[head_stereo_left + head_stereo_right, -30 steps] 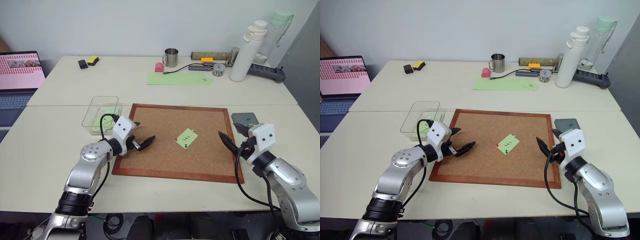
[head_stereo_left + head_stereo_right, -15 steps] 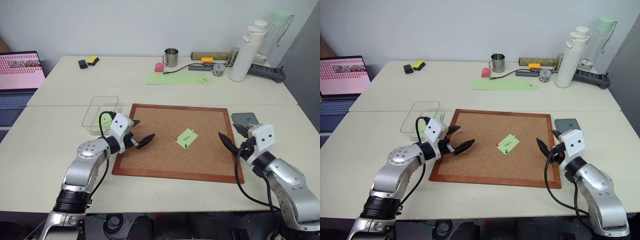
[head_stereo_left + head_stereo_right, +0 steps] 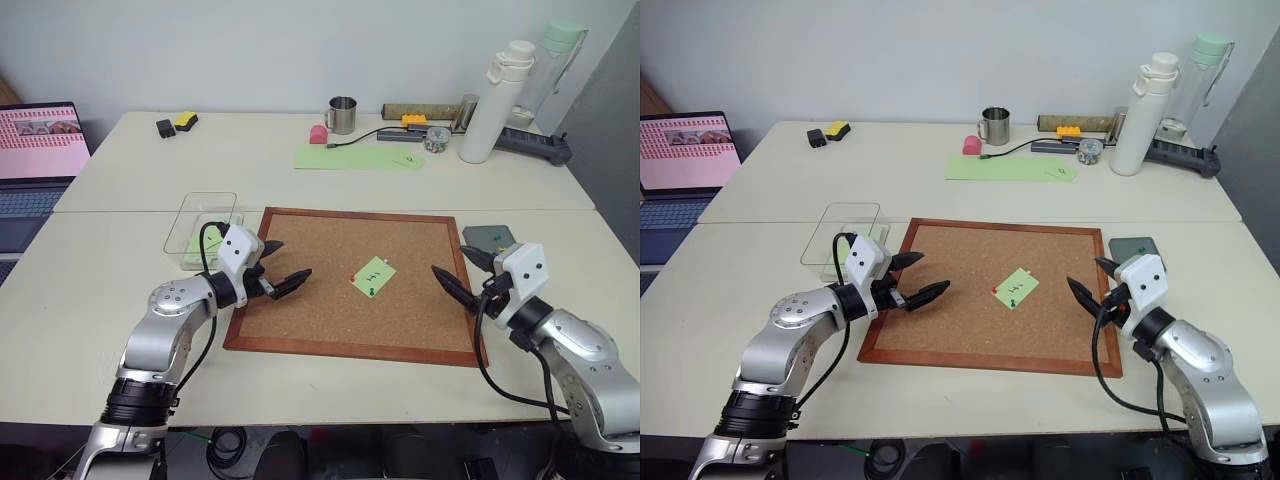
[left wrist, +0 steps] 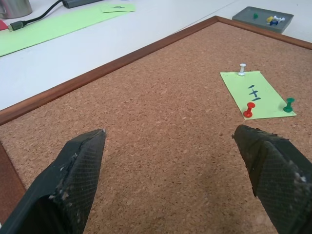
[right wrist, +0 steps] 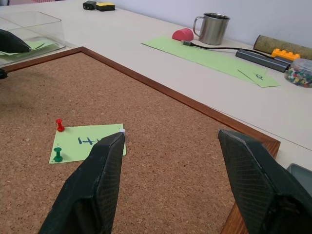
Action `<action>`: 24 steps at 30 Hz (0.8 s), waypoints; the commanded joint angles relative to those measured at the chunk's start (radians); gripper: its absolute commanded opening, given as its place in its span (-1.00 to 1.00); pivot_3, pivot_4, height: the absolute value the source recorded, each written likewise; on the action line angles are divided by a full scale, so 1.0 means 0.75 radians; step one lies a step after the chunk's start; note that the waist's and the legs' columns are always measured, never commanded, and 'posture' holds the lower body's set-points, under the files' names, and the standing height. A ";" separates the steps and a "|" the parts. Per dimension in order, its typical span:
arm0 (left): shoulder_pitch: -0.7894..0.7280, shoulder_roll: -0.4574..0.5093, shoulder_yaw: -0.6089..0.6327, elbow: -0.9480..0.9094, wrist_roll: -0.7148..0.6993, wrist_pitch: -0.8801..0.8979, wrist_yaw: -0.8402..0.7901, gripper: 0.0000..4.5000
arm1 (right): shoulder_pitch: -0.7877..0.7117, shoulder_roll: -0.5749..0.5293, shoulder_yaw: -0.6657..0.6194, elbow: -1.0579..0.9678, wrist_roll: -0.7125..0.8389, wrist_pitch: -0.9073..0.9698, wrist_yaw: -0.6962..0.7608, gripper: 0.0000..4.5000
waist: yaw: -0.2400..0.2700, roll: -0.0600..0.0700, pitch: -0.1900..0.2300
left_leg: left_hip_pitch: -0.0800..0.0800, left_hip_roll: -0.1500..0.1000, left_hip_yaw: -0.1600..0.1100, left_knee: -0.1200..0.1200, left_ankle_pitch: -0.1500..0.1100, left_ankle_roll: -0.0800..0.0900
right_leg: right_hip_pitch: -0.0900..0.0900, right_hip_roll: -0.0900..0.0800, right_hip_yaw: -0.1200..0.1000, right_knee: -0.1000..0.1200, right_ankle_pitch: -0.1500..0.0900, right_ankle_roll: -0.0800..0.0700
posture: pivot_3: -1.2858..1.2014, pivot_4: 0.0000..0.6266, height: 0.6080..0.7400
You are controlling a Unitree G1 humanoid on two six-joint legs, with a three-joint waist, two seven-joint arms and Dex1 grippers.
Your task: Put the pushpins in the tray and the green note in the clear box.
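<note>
Little has shifted since the earlier frames; my left gripper (image 3: 284, 265) has risen slightly near the corkboard's (image 3: 310, 300) left edge. Both hover empty, fingers spread, the right gripper (image 3: 462, 270) over the board's right edge. On the desk (image 3: 120, 190), the clear box (image 3: 200, 225) sits off the board's far-left corner, the tray (image 3: 490, 238) off its far-right corner. Nothing is done yet, I judge: the green note (image 3: 374, 277) stays pinned mid-board by the red, green and white pushpins (image 4: 289, 105).

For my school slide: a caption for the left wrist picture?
Open left gripper faces the green note pinned on corkboard.
</note>
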 commanded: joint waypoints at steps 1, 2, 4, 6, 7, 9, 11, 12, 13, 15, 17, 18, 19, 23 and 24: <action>0.013 0.023 0.036 -0.090 -0.062 0.002 -0.043 1.00 | -0.029 -0.017 0.003 -0.012 0.026 -0.008 0.037 0.40 | 0.000 0.000 0.000 | 0.000 0.000 0.000 0.000 0.000 0.000 | 0.000 0.000 0.000 0.000 0.000 0.000 | 0.03 -0.52 1.00; 0.015 0.026 0.040 -0.104 -0.083 0.013 -0.060 0.92 | -0.038 -0.017 0.010 -0.005 0.032 -0.004 0.046 0.43 | -0.001 0.000 0.000 | 0.000 0.000 0.000 0.000 0.000 0.000 | 0.000 0.000 0.000 0.000 0.000 0.000 | 0.03 -0.52 1.00; 0.016 0.034 0.041 -0.124 -0.109 0.028 -0.084 0.76 | -0.056 -0.016 0.020 0.007 0.043 0.005 0.066 0.44 | -0.001 0.000 0.000 | 0.000 0.000 0.000 0.000 0.000 0.000 | 0.000 0.000 0.000 0.000 0.000 0.000 | 0.03 -0.52 1.00; 0.013 0.047 0.036 -0.138 -0.125 0.040 -0.110 0.55 | -0.082 -0.024 0.039 0.025 0.048 0.014 0.096 0.44 | -0.001 0.000 0.000 | 0.000 0.000 0.000 0.000 0.000 0.000 | 0.000 0.000 0.000 0.000 0.000 0.000 | 0.03 -0.52 1.00; 0.011 0.051 0.031 -0.141 -0.128 0.040 -0.119 0.45 | -0.097 -0.027 0.048 0.040 0.050 0.016 0.111 0.44 | -0.001 0.000 0.000 | 0.000 0.000 0.000 0.000 0.000 0.000 | 0.000 0.000 0.000 0.000 0.000 0.000 | 0.03 -0.52 1.00; 0.010 0.058 0.019 -0.144 -0.130 0.038 -0.134 0.26 | -0.130 -0.025 0.061 0.079 0.056 0.019 0.132 0.44 | 0.001 0.000 0.000 | 0.000 0.000 0.000 0.000 0.000 0.000 | 0.000 0.000 0.000 0.000 0.000 0.000 | 0.03 -0.52 1.00; 0.012 0.060 0.010 -0.150 -0.131 0.038 -0.145 0.11 | -0.157 -0.024 0.077 0.123 0.057 0.016 0.153 0.44 | -0.001 -0.001 0.000 | 0.000 0.000 0.000 0.000 0.000 0.000 | 0.000 0.000 0.000 0.000 0.000 0.000 | 0.03 -0.52 1.00; 0.014 0.061 0.005 -0.154 -0.130 0.037 -0.151 0.03 | -0.170 -0.025 0.090 0.145 0.051 0.009 0.166 0.44 | 0.000 -0.001 0.000 | 0.000 0.000 0.000 0.000 0.000 0.000 | 0.000 0.000 0.000 0.000 0.000 0.000 | 0.03 -0.52 1.00; 0.015 0.060 0.000 -0.157 -0.128 0.037 -0.154 -0.07 | -0.182 -0.026 0.101 0.164 0.049 0.006 0.177 0.44 | 0.000 -0.001 0.001 | 0.000 0.000 0.000 0.000 0.000 0.000 | 0.000 0.000 0.000 0.000 0.000 0.000 | 0.03 -0.52 1.00; 0.018 0.055 -0.009 -0.163 -0.123 0.037 -0.154 -0.22 | -0.205 -0.021 0.118 0.197 0.045 -0.002 0.189 0.44 | -0.002 -0.001 0.001 | 0.000 0.000 0.000 0.000 0.000 0.000 | 0.000 0.000 0.000 0.000 0.000 0.000 | 0.03 -0.52 1.00; 0.021 0.048 -0.021 -0.162 -0.115 0.033 -0.155 -0.43 | -0.232 -0.005 0.138 0.238 0.033 -0.012 0.188 0.44 | -0.002 -0.001 0.001 | 0.000 0.000 0.000 0.000 0.000 0.000 | 0.000 0.000 0.000 0.000 0.000 0.000 | 0.03 -0.52 1.00; 0.022 0.046 -0.025 -0.160 -0.113 0.032 -0.155 -0.51 | -0.240 0.001 0.146 0.254 0.030 -0.015 0.188 0.44 | -0.002 -0.001 0.001 | 0.000 0.000 0.000 0.000 0.000 0.000 | 0.000 0.000 0.000 0.000 0.000 0.000 | 0.03 -0.52 1.00; 0.022 0.042 -0.032 -0.157 -0.108 0.028 -0.153 -0.62 | -0.251 0.009 0.162 0.279 0.019 -0.026 0.186 0.44 | -0.002 -0.001 0.001 | 0.000 0.000 0.000 0.000 0.000 0.000 | 0.000 0.000 0.000 0.000 0.000 0.000 | 0.03 -0.52 1.00; 0.027 0.027 -0.064 -0.164 -0.101 0.031 -0.146 -0.89 | -0.305 0.059 0.226 0.368 -0.026 -0.048 0.170 0.44 | -0.003 -0.001 0.001 | 0.000 0.000 0.000 0.000 0.000 0.000 | 0.000 0.000 0.000 0.000 0.000 0.000 | 0.03 -0.52 1.00; 0.031 0.024 -0.070 -0.165 -0.101 0.034 -0.144 -0.99 | -0.317 0.071 0.235 0.384 -0.034 -0.053 0.166 0.44 | -0.003 -0.001 0.001 | 0.000 0.000 0.000 0.000 0.000 0.000 | 0.000 0.000 0.000 0.000 0.000 0.000 | 0.03 -0.52 1.00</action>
